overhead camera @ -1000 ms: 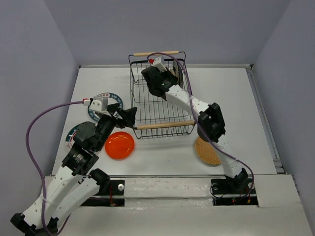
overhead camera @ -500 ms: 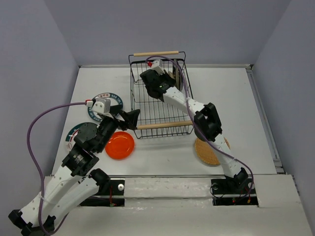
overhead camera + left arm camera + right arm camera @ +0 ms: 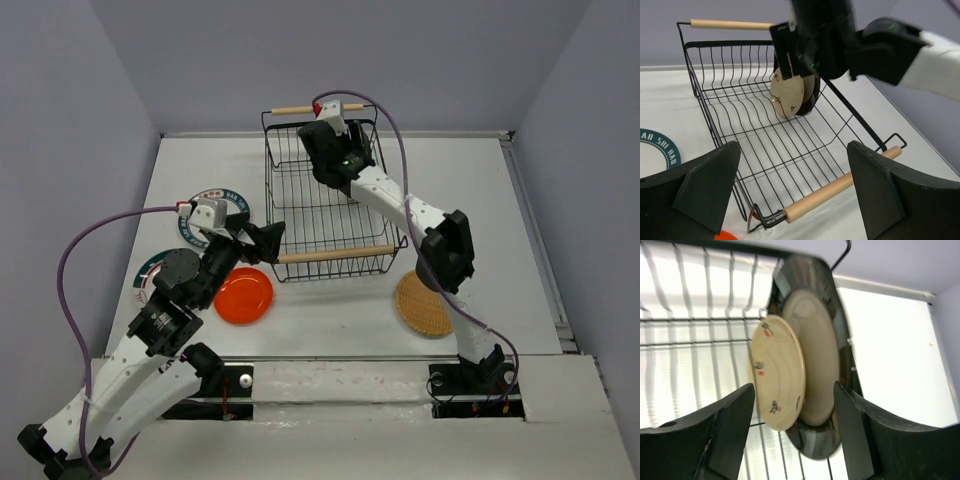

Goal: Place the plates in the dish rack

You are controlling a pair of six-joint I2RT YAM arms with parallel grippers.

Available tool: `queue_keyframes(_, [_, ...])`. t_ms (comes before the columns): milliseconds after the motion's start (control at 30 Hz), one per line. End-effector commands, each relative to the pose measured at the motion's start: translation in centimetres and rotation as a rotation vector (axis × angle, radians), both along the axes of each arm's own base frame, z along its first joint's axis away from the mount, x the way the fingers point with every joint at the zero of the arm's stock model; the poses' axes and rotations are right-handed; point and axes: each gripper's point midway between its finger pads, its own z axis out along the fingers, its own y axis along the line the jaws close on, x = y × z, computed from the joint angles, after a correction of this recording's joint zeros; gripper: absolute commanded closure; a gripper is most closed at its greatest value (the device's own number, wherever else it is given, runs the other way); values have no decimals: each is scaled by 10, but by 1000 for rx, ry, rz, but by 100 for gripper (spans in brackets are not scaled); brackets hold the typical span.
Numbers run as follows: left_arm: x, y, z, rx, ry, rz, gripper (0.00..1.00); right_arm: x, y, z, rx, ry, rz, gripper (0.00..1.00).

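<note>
From above, the dish rack (image 3: 335,255) sits at 12 o'clock on the table (image 3: 500,200). The right gripper (image 3: 338,152) hangs over the rack's 1 o'clock corner and hides what is beneath it. Lying flat outside the rack are the orange plate (image 3: 243,295) at 7 o'clock, the tan woven plate (image 3: 422,305) at 5, a teal-rimmed plate (image 3: 225,197) at 9 and a second teal-rimmed plate (image 3: 146,280) at 8. The left gripper (image 3: 268,240) hovers above the orange plate.

At the left wrist we see its jaws spread and empty. In the rack the small beige plate (image 3: 788,95) stands upright against the black-rimmed plate (image 3: 812,97).

At the right wrist, the fingers (image 3: 725,435) are parted and grip nothing, with both plates beyond them.

We judge two plates loaded. Next, the right arm should lift straight clear, and the left should catch the orange plate's rim.
</note>
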Motion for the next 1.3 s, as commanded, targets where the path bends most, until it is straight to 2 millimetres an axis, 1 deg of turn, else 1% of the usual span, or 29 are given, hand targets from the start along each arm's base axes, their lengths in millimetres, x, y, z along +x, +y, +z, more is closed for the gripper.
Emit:
queue_keyframes(0, [4, -5, 14, -23, -28, -3, 1, -18, 11, 102, 270, -134, 132, 28])
queue_keyframes(33, [5, -7, 13, -22, -22, -9, 1, -22, 16, 101, 289, -115, 173, 27])
queue_keyframes(67, [6, -11, 10, -25, -7, -25, 1, -33, 19, 122, 328, -135, 215, 24])
queue_keyframes(133, [5, -18, 9, -27, 6, -57, 1, -46, 30, 136, 400, -126, 311, 22])
queue_keyframes(167, [4, -28, 9, -23, 20, -103, 1, -60, 31, 154, 448, -140, 373, 20])
queue_keyframes(233, [-1, -39, 19, -25, 15, -166, 1, -75, 26, 172, 490, -168, 414, 18])
queue_keyframes(267, [-8, -54, 17, -14, 29, -257, 1, -81, 23, 171, 498, -178, 428, 15])
queue_keyframes(300, [-12, -61, 19, -18, 37, -301, 1, -89, 18, 179, 509, -195, 439, 13])
queue_keyframes(333, [-22, -72, 26, -29, 34, -382, 1, -106, 3, 206, 538, -249, 455, 11])
queue_keyframes(367, [-25, -85, 22, -34, 71, -433, 1, -112, -2, 197, 532, -241, 455, 10])
queue_keyframes(400, [-31, -94, 22, -38, 83, -479, 1, -129, -16, 219, 559, -286, 471, 9])
queue_keyframes(433, [-37, -104, 22, -39, 95, -521, 1, -134, -26, 220, 563, -295, 466, 8])
queue_keyframes(467, [-37, -118, 15, -25, 122, -544, 1, -138, -33, 205, 557, -270, 458, 7])
queue_keyframes(500, [-58, -139, 12, -11, 129, -617, 1, -141, -43, 202, 566, -268, 448, 7])
queue_keyframes(533, [-55, -155, 1, 16, 157, -599, 1, -150, -64, 215, 602, -304, 435, 6])
queue_keyframes(567, [-64, -167, -5, 38, 169, -619, 4, -153, -74, 211, 614, -300, 425, 6])
queue_keyframes(600, [-86, -187, -11, 52, 190, -676, 5, -154, -84, 197, 620, -274, 410, 6])
queue_keyframes(633, [-85, -195, -14, 48, 210, -641, 6, -158, -105, 204, 674, -290, 404, 6])
queue_keyframes(667, [-87, -208, -31, 64, 259, -649, 8, -161, -114, 200, 688, -272, 399, 6])
queue_keyframes(700, [-90, -217, -32, 32, 273, -670, 13, -164, -119, 198, 699, -267, 399, 6])
queue_keyframes(767, [-96, -234, -49, -27, 353, -696, 19, -172, -137, 196, 689, -281, 371, 6])
queue_keyframes(800, [-99, -240, -56, -39, 377, -702, 20, -175, -139, 197, 682, -286, 373, 6])
queue_keyframes(833, [-103, -249, -74, -37, 435, -693, 21, -179, -147, 197, 679, -296, 362, 6])
queue_keyframes(933, [-107, -266, -99, -22, 492, -645, 25, -181, -158, 195, 671, -303, 342, 6])
queue_keyframes(967, [-112, -277, -116, -12, 534, -613, 27, -183, -163, 194, 672, -309, 329, 6])
queue_keyframes(1067, [-111, -288, -141, -30, 589, -522, 26, -186, -165, 193, 698, -310, 326, 6])
queue_keyframes(1100, [-113, -295, -158, -46, 638, -490, 26, -187, -165, 190, 701, -306, 323, 6])
queue_keyframes(1233, [-103, -300, -197, -105, 710, -361, 25, -193, -162, 185, 743, -299, 331, 6])
queue_keyframes(1267, [-102, -302, -200, -126, 722, -348, 25, -194, -162, 182, 746, -296, 329, 6])
